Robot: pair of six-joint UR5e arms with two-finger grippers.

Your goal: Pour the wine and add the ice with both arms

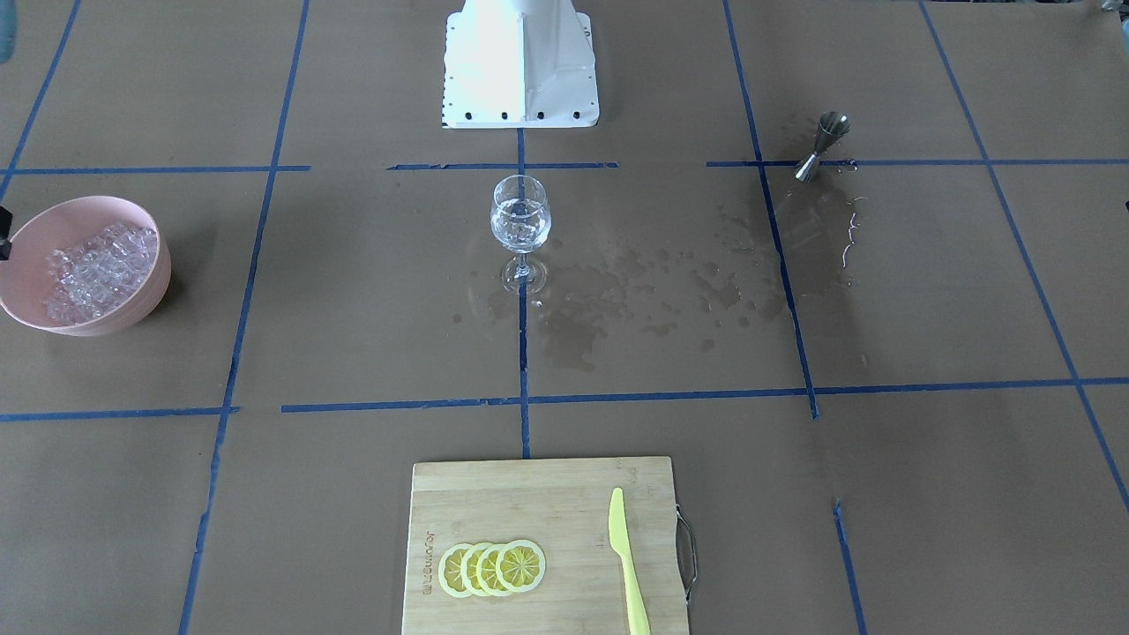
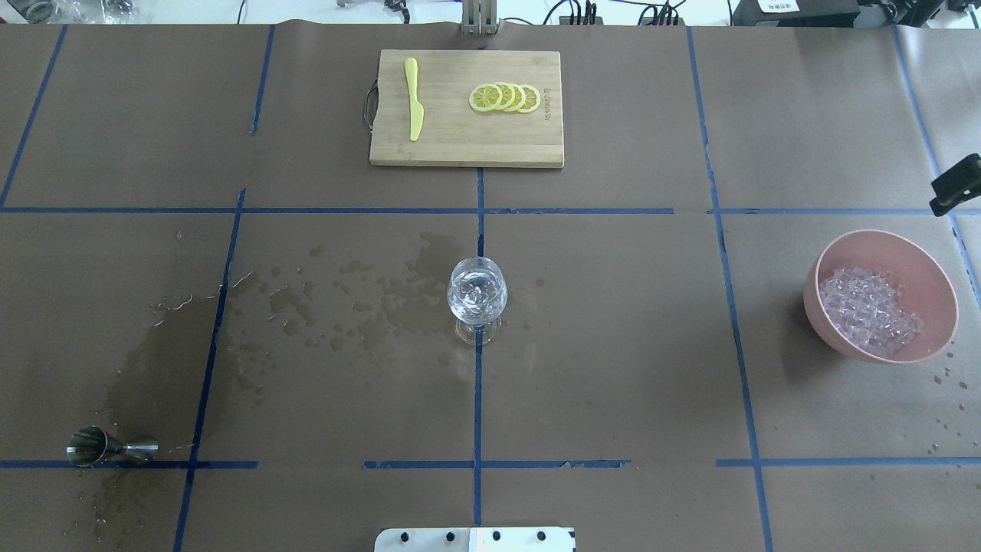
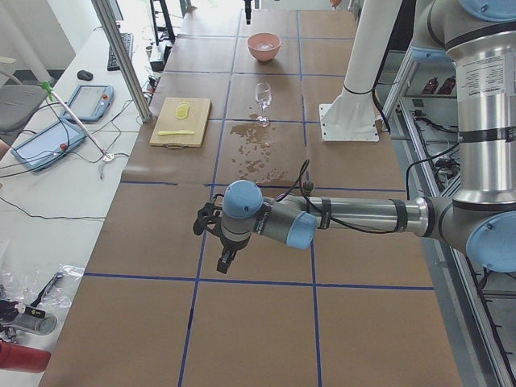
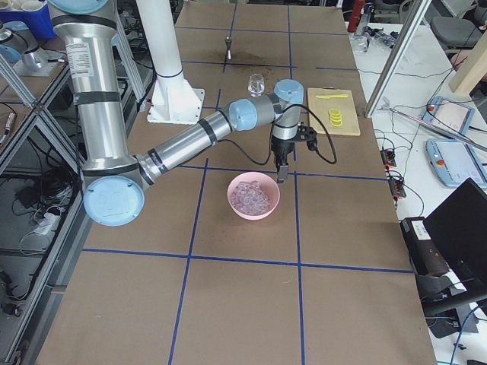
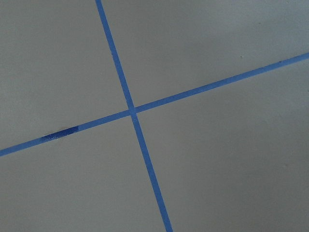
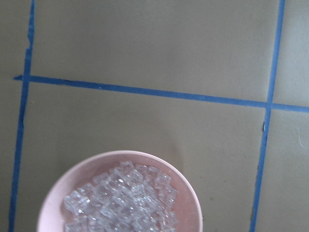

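A stemmed wine glass (image 1: 520,220) (image 2: 477,291) stands upright at the table's centre, on a blue tape line. It holds a little clear wine (image 1: 520,234) with glinting bits that look like ice. More ice (image 2: 870,310) (image 6: 120,205) fills a pink bowl (image 2: 817,307) (image 1: 152,291) on my right side. My right gripper (image 4: 281,175) hangs beside the bowl's far rim, and only a black tip (image 2: 954,188) shows from overhead. My left gripper (image 3: 225,260) hovers well above bare paper, far from the glass. Neither wrist view shows fingers, so I cannot tell either gripper's state.
A steel jigger (image 2: 111,447) (image 1: 822,145) lies on its side at my near left, with dark wet stains (image 2: 368,299) spreading from it toward the glass. At the far edge sits a wooden cutting board (image 2: 460,142) with lemon slices (image 2: 506,97) and a yellow knife (image 2: 414,100).
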